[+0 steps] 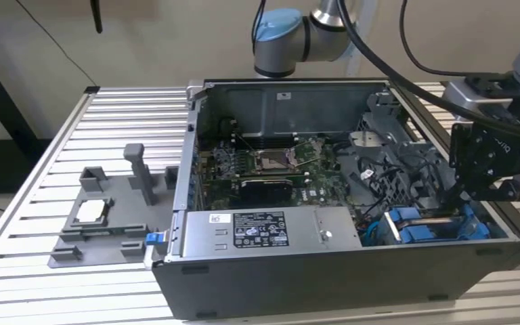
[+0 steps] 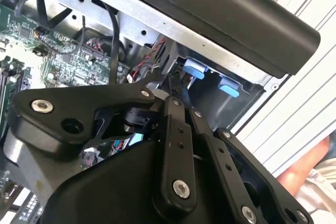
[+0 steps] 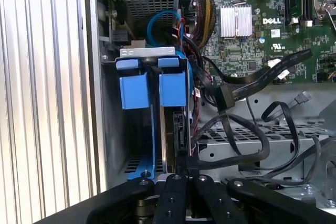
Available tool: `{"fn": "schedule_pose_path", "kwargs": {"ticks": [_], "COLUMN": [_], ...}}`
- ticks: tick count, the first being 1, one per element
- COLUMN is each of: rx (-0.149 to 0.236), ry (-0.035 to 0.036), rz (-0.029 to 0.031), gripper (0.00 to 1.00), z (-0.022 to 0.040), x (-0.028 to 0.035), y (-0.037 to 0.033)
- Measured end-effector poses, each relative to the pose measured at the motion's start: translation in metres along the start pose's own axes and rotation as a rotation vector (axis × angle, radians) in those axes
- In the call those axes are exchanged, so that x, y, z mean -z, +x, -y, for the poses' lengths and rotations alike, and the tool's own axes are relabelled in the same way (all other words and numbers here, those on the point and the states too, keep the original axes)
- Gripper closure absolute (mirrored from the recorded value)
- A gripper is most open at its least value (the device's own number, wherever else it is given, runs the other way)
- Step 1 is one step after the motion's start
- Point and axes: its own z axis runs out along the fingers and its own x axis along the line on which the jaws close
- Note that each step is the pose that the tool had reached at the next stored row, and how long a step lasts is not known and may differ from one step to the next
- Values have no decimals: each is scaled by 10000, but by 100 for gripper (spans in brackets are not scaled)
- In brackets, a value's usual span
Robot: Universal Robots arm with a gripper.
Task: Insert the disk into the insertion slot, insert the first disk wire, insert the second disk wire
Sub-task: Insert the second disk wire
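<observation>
- The disk point(image 3: 176, 124) stands in its blue frame point(image 3: 173, 85) down in the slot point(image 3: 113, 140) — in the near corner of the case point(image 1: 332, 271), on the exterior view's right.
- The gripper point(image 3: 182, 166) hangs right over it, pinched shut. I can't tell if it holds anything.
- A black wire point(image 3: 247, 90) lies just beside the disk.
- I think slow and straight is best here — no snagging that wire.

A grey fixture tray point(image 1: 106, 237) (posts upright) rests on the slatted table point(image 1: 34, 203), near a labelled power-supply box point(image 1: 251, 233).
</observation>
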Motion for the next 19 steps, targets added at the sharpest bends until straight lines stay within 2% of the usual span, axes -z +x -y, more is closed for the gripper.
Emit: {"fn": "schedule_pose_path", "kwargs": {"ticks": [2, 4, 5, 7, 10, 13, 19], "rx": [1, 2, 0, -5, -9, -11, -22], "ry": [48, 37, 30, 23, 15, 15, 15], "rz": [12, 27, 50, 26, 25, 27, 29], "gripper": [89, 89, 89, 89, 89, 89, 89], "z": [-3, -4, -5, -7, -11, -16, -19], "x": [-22, 8, 36, 128, 251, 338, 353], "y": [-1, -3, -3, -2, -4, -5, -4]}}
